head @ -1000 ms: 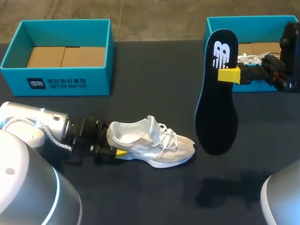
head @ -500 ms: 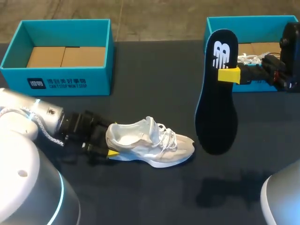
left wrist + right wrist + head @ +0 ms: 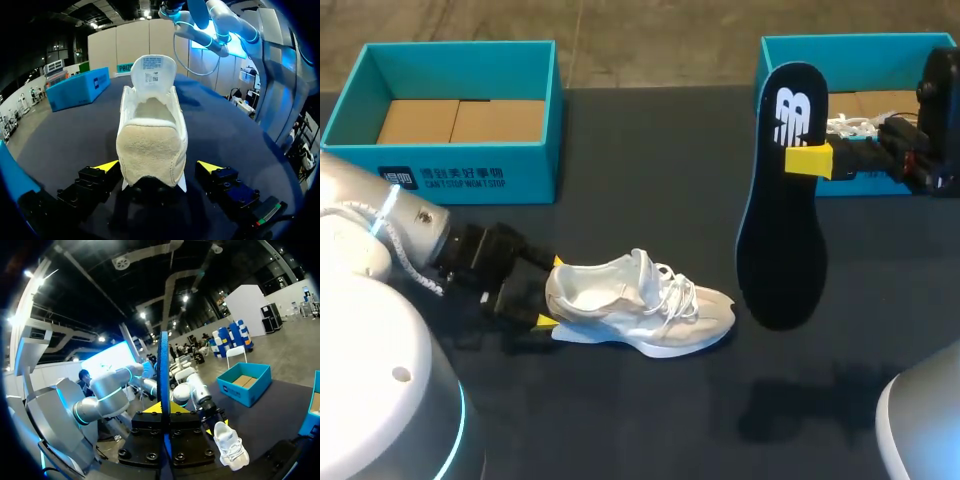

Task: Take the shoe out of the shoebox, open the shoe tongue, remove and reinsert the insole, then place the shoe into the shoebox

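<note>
A white shoe [image 3: 640, 305] lies on its sole on the black table, toe pointing right. My left gripper [image 3: 550, 292] is at its heel, open, one yellow tip on each side. In the left wrist view the heel of the shoe [image 3: 150, 135] sits between the spread fingers of the left gripper [image 3: 157, 167], and the tongue stands up. My right gripper [image 3: 810, 160] is shut on the black insole [image 3: 780, 200], held upright above the table's right side. The insole [image 3: 163, 370] shows edge-on between the jaws of the right gripper [image 3: 163, 410], with the shoe [image 3: 231, 442] below.
A teal shoebox [image 3: 440, 165] with a bare cardboard floor stands at the back left. A second teal box [image 3: 790, 45] at the back right holds something white with laces [image 3: 850, 125]. Bare table lies between the shoe and the boxes.
My left arm has swung toward the back of the table and its gripper has shifted slightly left at the heel, nudging the heel a little. The right arm and insole have not moved.
</note>
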